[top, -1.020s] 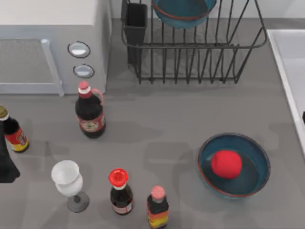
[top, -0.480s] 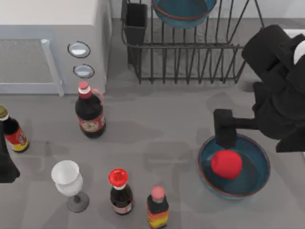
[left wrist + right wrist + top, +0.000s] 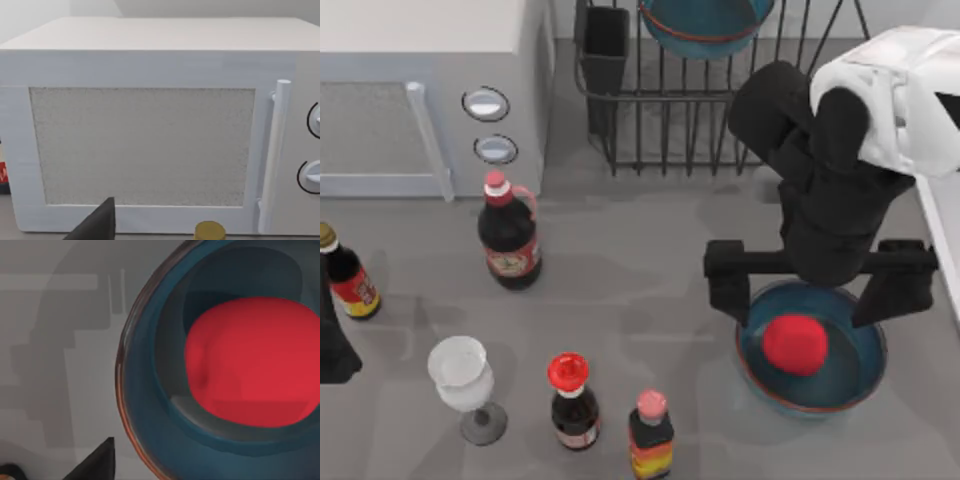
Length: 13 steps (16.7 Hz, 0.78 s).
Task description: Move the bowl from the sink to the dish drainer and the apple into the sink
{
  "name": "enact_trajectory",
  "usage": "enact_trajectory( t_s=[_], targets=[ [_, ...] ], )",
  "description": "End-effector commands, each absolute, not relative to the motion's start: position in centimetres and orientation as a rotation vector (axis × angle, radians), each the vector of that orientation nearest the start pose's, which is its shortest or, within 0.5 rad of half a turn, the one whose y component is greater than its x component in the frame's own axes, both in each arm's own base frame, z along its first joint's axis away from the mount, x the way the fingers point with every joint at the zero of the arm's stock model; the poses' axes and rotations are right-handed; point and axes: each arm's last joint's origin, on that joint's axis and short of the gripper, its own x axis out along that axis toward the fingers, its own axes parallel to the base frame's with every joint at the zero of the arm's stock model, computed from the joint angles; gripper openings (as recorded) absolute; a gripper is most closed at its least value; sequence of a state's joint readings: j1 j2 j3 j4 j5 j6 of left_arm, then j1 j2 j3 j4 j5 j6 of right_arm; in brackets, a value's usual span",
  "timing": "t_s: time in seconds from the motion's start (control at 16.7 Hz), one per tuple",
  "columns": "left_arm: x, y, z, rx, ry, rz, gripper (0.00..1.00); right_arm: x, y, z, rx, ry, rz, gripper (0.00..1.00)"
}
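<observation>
Apple [image 3: 795,344] is sitting inside a blue bowl [image 3: 860,375] on the worktop [image 3: 640,270], lower right of the top view, not yet in the sink [image 3: 942,230], whose pale rim is showing at the right edge. Going left to right: left pincer [image 3: 335,345] is idling at the far left edge beside a small bottle [image 3: 348,275]; whether its fingers are open, I cannot tell. The left wrist view is facing the white microwave [image 3: 150,140]. A wine glass [image 3: 462,385] and three more bottles are standing left of the bowl, well apart from it. The dish drainer [image 3: 720,100] at the top is already carrying the second blue bowl [image 3: 705,25]. Right pincer [image 3: 818,290] is hanging spread wide open above the bowl on the worktop, one finger [image 3: 727,280] near its left rim, the other [image 3: 892,285] over its right rim.

Risks, as judged:
- Fingers are straddling the whole bowl, not the apple; closing here could clip the rim and tip or drag the bowl.
- A round, smooth apple could roll off-centre and squirt out of a late grip.
- On the lift toward the sink, the arm is passing close to the drainer bars.
</observation>
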<state>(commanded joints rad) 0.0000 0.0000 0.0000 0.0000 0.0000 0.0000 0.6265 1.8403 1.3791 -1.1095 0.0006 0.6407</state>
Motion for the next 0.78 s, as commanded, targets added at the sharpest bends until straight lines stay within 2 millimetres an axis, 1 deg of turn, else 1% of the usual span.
enact_trajectory(
  t_s=[0.24, 0.36, 0.48, 0.66, 0.78],
  targets=[
    [10.6, -0.1, 16.0, 0.0, 0.0, 0.0, 1.0, 27.6, 20.1, 19.9, 0.013, 1.569, -0.009, 1.0],
    [10.6, -0.1, 16.0, 0.0, 0.0, 0.0, 1.0, 27.8, 20.2, 18.9, 0.015, 1.57, -0.012, 1.0],
    [10.6, -0.1, 16.0, 0.0, 0.0, 0.0, 1.0, 27.9, 20.3, 16.9, 0.014, 1.57, -0.011, 1.0],
    [10.6, -0.1, 16.0, 0.0, 0.0, 0.0, 1.0, 28.0, 20.5, 13.1, 0.015, 1.564, -0.003, 1.0],
    [10.6, -0.1, 16.0, 0.0, 0.0, 0.0, 1.0, 27.8, 20.4, 11.0, 0.014, 1.564, -0.003, 1.0]
  ],
)
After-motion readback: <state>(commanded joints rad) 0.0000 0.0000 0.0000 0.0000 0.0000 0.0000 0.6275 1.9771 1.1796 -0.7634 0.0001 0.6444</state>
